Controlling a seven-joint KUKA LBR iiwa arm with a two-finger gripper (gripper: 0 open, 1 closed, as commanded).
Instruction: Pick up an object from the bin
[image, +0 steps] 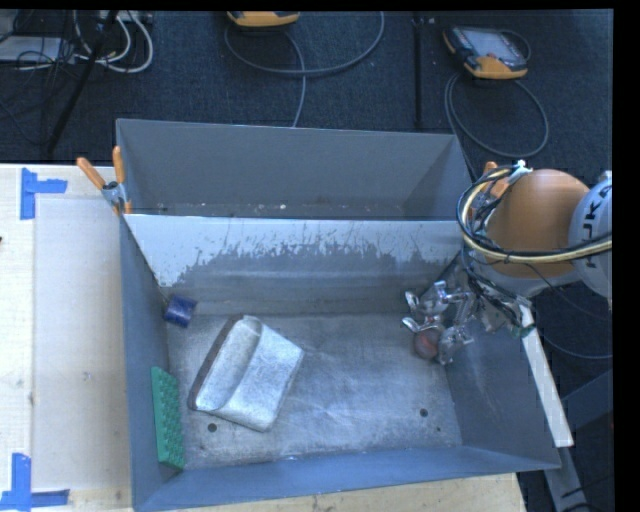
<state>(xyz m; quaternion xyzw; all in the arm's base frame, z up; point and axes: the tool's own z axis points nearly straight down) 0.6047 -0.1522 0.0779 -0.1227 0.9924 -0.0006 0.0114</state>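
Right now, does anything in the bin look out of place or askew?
Nothing spilled or broken. The green studded plate lies against the left wall, and the white cloth sits folded askew mid-floor. The claw is over a small reddish thing.

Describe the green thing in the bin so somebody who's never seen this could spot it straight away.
Start at the grey metal bin and look to the lower left corner of its floor. Along the foot of the left wall lies a flat, narrow green strip. It is the only green thing there; the pale folded pad beside it is bigger and whitish.
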